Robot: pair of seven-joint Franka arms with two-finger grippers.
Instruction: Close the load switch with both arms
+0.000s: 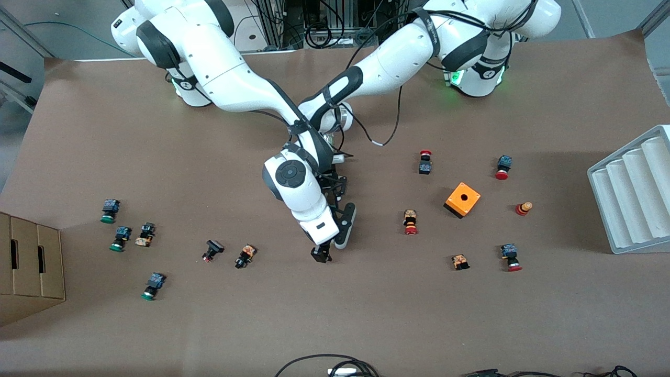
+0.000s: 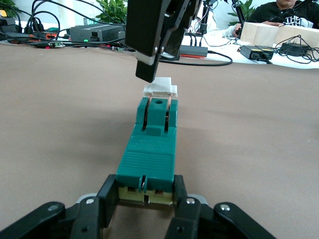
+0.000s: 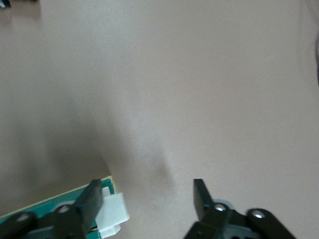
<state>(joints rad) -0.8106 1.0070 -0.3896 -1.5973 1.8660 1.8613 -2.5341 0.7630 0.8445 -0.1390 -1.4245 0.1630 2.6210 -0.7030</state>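
Left end effector (image 2: 144, 201) clamps load switch (image 2: 149, 159); right end effector (image 3: 147, 196) gapes beside its white tab (image 3: 112, 213).

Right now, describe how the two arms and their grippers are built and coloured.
Both arms, the left arm and the right arm, are glossy white jointed shells with black joint bands; thin black cables run along them. Green lights glow at their bases. The left gripper and the right gripper are black, with two fingers and silver screws.

Load switch (image 2: 149, 157) taken as reference. Right hand (image 3: 144, 199) stands over its white tab end; left hand (image 2: 145, 209) blocks the other end. Worktop (image 1: 366, 314) beside both long flanks lies bare. Nearest obstacle, a black push-button (image 1: 245, 256), lies well apart.
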